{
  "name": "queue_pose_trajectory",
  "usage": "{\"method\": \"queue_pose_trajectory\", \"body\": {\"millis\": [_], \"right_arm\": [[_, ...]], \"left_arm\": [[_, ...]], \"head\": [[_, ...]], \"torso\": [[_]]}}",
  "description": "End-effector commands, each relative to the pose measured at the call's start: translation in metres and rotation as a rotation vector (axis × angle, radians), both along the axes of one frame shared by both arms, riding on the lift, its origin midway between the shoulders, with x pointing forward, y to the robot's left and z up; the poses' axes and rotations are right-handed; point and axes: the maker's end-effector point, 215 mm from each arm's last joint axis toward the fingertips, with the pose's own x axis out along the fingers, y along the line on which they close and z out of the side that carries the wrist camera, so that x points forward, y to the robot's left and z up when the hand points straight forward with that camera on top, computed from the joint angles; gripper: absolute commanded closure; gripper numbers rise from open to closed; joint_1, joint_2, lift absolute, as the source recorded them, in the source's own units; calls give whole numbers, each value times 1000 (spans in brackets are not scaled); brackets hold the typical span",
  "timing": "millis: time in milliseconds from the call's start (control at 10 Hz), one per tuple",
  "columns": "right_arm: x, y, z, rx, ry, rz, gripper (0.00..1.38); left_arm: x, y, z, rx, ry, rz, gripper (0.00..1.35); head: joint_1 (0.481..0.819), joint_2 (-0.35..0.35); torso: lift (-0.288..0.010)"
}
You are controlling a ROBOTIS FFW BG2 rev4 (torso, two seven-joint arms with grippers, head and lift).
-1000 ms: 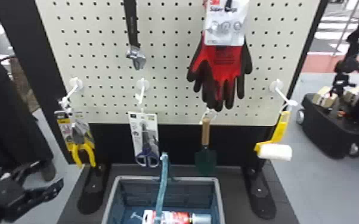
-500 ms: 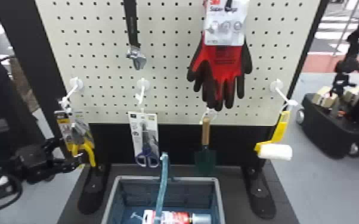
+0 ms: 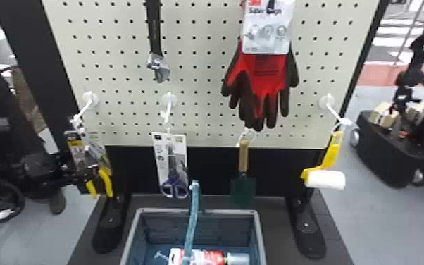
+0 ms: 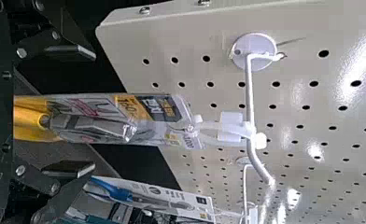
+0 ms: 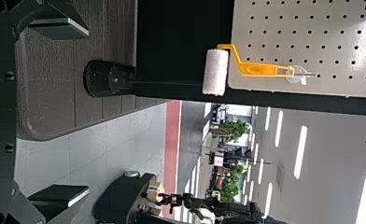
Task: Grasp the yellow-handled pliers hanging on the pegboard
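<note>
In the head view, the yellow-handled pliers (image 3: 98, 174) hang in their clear package from a white hook (image 3: 85, 105) at the lower left corner of the pegboard (image 3: 204, 116). The left gripper (image 3: 81, 172) is at the height of the pliers, coming from the left side, with its black fingers at the package. Further to the right on the board hang packaged scissors (image 3: 172, 165), a small trowel (image 3: 243, 176) and a paint roller (image 3: 324, 178). Above them are a wrench (image 3: 156, 53) and red-black gloves (image 3: 260, 77). A grey basket (image 3: 133, 232) with a blue handle stands on the dark bench (image 3: 276, 225) below.

In the left wrist view, the left gripper (image 4: 78, 109) is spread wide. One finger is on each side of the pliers (image 4: 102, 122), and both are apart from the package. The yellow handles point toward the wrist. The package top is tied with a white strap (image 4: 228, 131) to the hook (image 4: 249, 102). The scissors package (image 4: 148, 198) is just beside.

In the right wrist view, the right gripper (image 5: 57, 109) is also spread, with nothing between its fingers. It is over the corner of the bench (image 5: 78, 93), well apart from the paint roller (image 5: 216, 72) on the pegboard (image 5: 312, 37).
</note>
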Motion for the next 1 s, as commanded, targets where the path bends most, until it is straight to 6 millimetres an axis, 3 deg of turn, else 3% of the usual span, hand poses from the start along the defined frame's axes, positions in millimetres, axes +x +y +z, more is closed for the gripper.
{"method": "queue_pose_trajectory", "body": {"millis": [0, 100, 900], "right_arm": [[0, 0, 0, 2, 0, -1, 124], [0, -1, 0, 1, 0, -2, 124], [-1, -1, -2, 1, 4, -2, 124]], "left_arm": [[-1, -3, -4, 10, 4, -5, 957], [-1, -4, -6, 16, 9, -7, 1197], [1, -12, -6, 34, 22, -23, 1214]], "head": [[549, 0], [549, 0], [549, 0]], "torso": [[-100], [-100], [-100]]}}
